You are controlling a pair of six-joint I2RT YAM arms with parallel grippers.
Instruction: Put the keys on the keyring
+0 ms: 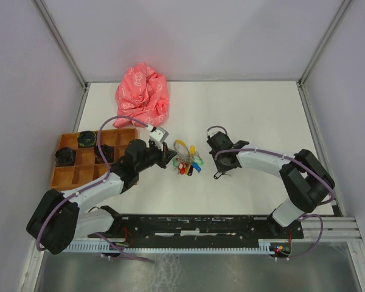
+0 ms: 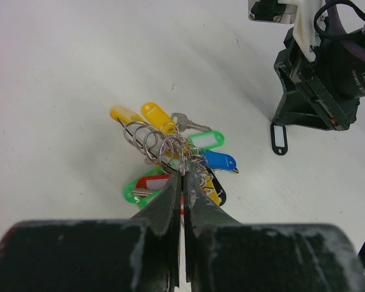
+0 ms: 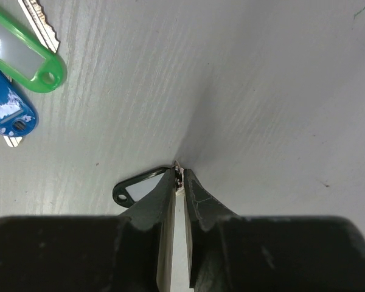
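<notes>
Mid-frame in the top view, the left end effector (image 2: 182, 175) pinches a silver wire keyring (image 2: 172, 140) among coloured tagged keys (image 1: 187, 159). Right of it, the right end effector (image 3: 178, 174) pinches a black-tagged key (image 3: 134, 190) on the white surface (image 3: 261, 91); it should lift gently, meeting the ring's split squarely.

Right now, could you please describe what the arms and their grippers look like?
The left arm and right arm have white links, black joints and a purple cable each. The left gripper and right gripper have black, scuffed, tapering fingers.

A white table (image 1: 249, 109) sits boxed in by pale grey walls (image 1: 24, 73) with metal corner posts (image 1: 61, 42).
</notes>
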